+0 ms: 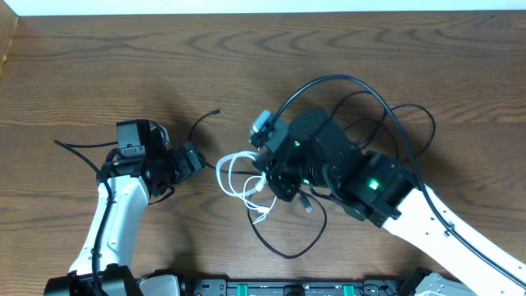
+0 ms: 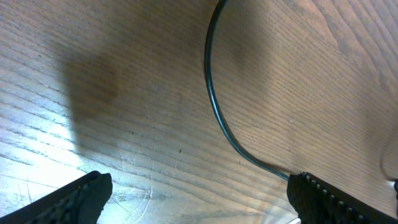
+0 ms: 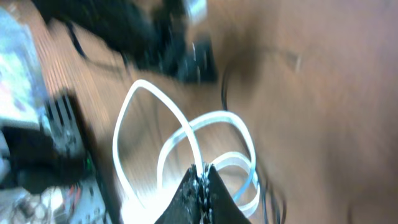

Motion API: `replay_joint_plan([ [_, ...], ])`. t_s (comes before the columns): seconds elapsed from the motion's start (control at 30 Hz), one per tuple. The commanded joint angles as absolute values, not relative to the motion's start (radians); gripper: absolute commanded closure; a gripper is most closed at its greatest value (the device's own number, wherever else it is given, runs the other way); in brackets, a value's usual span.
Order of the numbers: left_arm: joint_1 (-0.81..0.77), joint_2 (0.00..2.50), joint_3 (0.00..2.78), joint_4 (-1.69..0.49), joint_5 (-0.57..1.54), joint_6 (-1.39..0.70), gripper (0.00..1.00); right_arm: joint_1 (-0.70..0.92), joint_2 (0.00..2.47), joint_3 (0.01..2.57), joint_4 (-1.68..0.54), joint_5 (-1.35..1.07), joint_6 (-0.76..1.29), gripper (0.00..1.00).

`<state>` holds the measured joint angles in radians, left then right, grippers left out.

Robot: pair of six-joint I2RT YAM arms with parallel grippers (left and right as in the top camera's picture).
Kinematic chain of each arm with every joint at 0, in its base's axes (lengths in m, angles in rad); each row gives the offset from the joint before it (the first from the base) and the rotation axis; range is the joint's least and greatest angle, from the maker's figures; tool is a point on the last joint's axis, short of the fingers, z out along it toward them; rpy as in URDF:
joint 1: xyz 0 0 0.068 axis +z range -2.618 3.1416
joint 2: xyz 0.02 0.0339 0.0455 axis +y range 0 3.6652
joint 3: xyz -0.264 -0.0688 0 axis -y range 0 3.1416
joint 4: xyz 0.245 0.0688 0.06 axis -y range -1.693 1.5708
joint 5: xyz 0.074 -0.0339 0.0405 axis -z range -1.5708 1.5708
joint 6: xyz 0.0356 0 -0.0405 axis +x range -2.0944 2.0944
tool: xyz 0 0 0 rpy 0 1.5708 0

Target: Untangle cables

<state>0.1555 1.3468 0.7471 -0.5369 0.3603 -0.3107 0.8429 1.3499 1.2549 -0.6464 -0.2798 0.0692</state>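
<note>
The white cable (image 1: 233, 178) hangs in loops from my right gripper above the table's middle, and it also shows as looped white cord (image 3: 186, 134) in the right wrist view. My right gripper (image 1: 265, 174) is at the loops' right side; its jaws (image 3: 202, 182) are shut, with the white cable running into their tips. The thin black cable (image 1: 283, 253) loops below the white one, and a plug end (image 1: 218, 111) lies farther back. My left gripper (image 1: 197, 160) stands open just left of the white loops. Its fingers (image 2: 323, 196) are wide apart low over the wood, with a curve of black cable (image 2: 214, 109) ahead of them.
Thick black arm cables (image 1: 394, 111) arch over the right arm (image 1: 370, 185). A dark rail with electronics (image 1: 288, 288) runs along the front edge. Another black cord end (image 1: 62, 145) lies left of the left arm (image 1: 119, 205).
</note>
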Motion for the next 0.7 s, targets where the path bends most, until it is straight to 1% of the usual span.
replay_joint_plan([
  [0.0, 0.158, 1.352, 0.739, -0.536, 0.35, -0.312, 0.05, 0.845, 1.41, 1.256, -0.736, -0.271, 0.129, 0.99],
  [0.13, 0.158, 1.352, 0.739, -0.536, 0.35, -0.312, 0.04, 0.845, 1.494, 1.256, -0.824, -0.271, 0.278, 0.99],
  [0.23, 0.158, 1.352, 0.739, -0.537, 0.35, -0.312, 0.05, 0.851, 1.572, 1.256, -0.846, -0.271, 0.371, 0.99],
  [0.43, 0.158, 1.352, 0.739, -0.537, 0.35, -0.312, 0.05, 0.871, 1.701, 1.256, -0.841, -0.269, 0.444, 0.99],
  [0.67, 0.158, 1.352, 0.739, -0.537, 0.35, -0.312, 0.05, 0.889, 1.801, 1.256, -0.821, -0.208, 0.501, 0.99],
])
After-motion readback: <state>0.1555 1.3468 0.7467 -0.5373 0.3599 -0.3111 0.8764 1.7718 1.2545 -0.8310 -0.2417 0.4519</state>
